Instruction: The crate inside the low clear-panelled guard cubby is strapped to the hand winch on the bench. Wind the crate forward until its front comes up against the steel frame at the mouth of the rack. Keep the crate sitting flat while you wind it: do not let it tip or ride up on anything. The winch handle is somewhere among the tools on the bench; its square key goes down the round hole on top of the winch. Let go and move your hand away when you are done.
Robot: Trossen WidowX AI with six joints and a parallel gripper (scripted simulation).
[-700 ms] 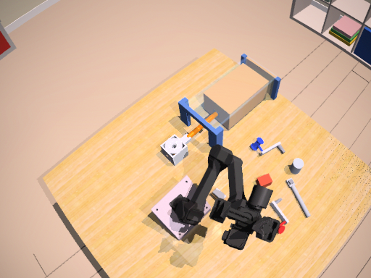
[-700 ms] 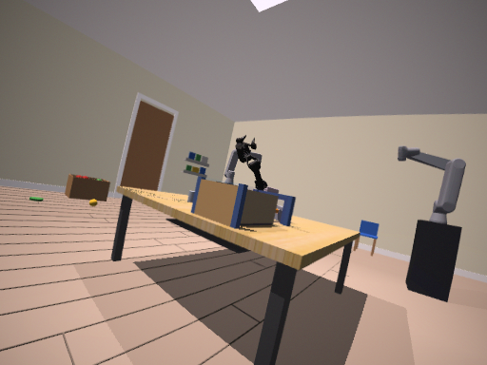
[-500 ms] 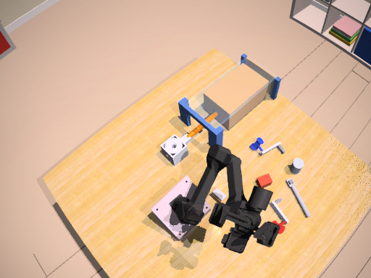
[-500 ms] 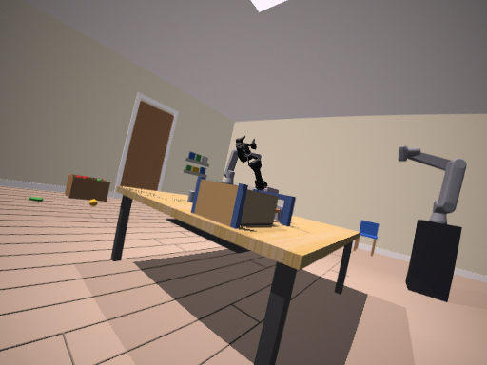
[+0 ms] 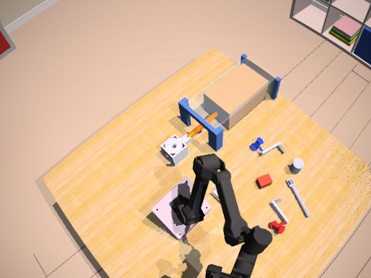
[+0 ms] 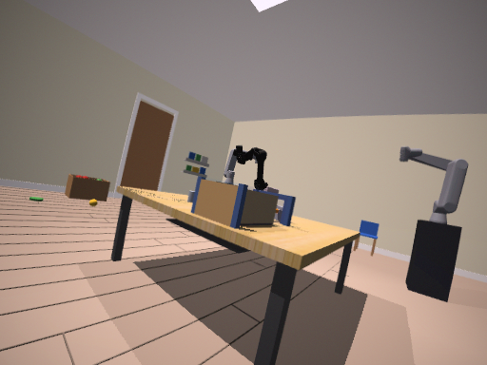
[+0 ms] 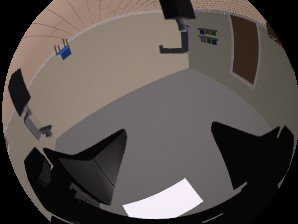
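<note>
The tan crate (image 5: 237, 87) (image 6: 259, 209) sits flat inside the clear-panelled cubby, with a gap between its front and the blue frame (image 5: 216, 139) (image 6: 287, 211) at the mouth. An orange strap (image 5: 197, 130) runs from the crate to the pale winch (image 5: 174, 148), whose round top hole is empty. Two cranked grey tools lie on the bench: one crank (image 5: 271, 148) by a blue knob (image 5: 257, 145), another crank (image 5: 280, 211) by a red knob (image 5: 277, 226). My gripper (image 7: 171, 130) is open and empty, facing the ceiling, well away from the tools; its fingertips are outside the top view.
A long grey bar tool (image 5: 298, 197), a red block (image 5: 264, 181) and a grey cylinder (image 5: 297, 166) are on the bench's right side. A small grey piece (image 5: 215, 195) is partly hidden by the arm. The arm's pale base plate (image 5: 163, 210) is near the winch.
</note>
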